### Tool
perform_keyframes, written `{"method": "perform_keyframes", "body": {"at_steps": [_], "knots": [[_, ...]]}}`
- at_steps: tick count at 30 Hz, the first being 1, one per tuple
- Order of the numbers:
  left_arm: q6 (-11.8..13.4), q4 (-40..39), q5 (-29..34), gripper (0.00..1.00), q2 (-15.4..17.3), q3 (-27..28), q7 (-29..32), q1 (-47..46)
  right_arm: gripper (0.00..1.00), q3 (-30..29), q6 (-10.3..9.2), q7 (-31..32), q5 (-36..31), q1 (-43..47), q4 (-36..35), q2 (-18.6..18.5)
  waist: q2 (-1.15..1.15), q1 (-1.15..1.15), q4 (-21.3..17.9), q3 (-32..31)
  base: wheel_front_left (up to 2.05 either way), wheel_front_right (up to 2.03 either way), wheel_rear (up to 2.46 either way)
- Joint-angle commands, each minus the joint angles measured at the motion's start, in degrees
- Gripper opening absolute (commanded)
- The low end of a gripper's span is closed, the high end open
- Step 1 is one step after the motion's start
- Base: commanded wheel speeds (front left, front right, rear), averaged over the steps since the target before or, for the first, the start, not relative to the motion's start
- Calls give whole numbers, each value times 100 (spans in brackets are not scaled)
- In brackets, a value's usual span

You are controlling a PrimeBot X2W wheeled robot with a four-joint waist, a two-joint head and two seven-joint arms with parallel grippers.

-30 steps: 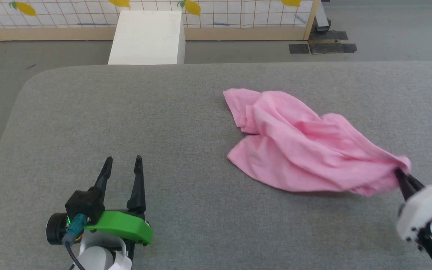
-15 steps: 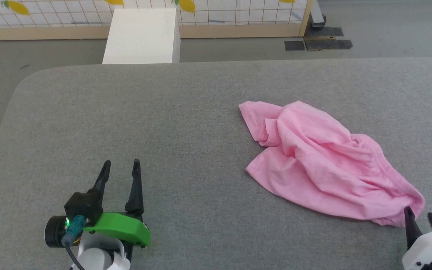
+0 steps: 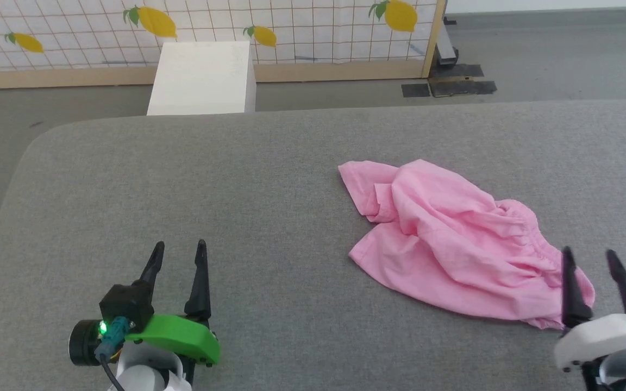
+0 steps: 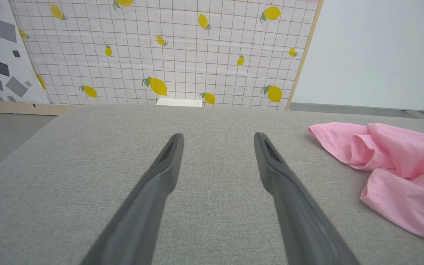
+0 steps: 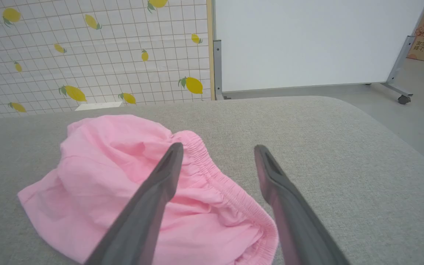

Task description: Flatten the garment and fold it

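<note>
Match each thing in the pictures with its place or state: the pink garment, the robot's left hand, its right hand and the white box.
Column one:
1. garment
2. left hand
3. right hand
4. white box

Column two:
A. open, over bare grey padded surface
B. on the floor, past the surface's far edge
C. crumpled, not yet folded
D. open, at the elastic band

Pairs: 1-C, 2-A, 3-D, 4-B.
</note>
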Motion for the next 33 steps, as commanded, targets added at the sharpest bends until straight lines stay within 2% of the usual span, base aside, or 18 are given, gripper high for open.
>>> {"method": "perform_keyframes", "body": {"at_steps": [1,10,18,23,28,33], "knots": [[-29,23,27,100,16,-29,1,33,100,165,-9,17,-41,88,-137,19,37,0,-23,-30,0,0,0],[-56,110,19,100,4,-191,94,-26,100,978,-9,234,-4,469,-866,20,37,0,-107,-71,0,0,0],[-305,390,43,100,-86,-768,514,-684,100,1300,-9,397,23,560,-1326,21,37,0,-225,114,0,0,0],[-495,861,18,100,-148,-1505,1057,-1424,100,1448,-9,468,28,481,-1445,21,37,0,-365,292,0,0,0],[-546,1451,-291,100,-184,-2571,1736,-2207,100,1551,-9,492,30,410,-1487,21,37,0,-533,445,0,0,0],[-549,2104,-868,100,54,-3655,2471,-2891,100,1597,-9,478,90,337,-1472,21,37,0,-727,603,0,0,0]]}}
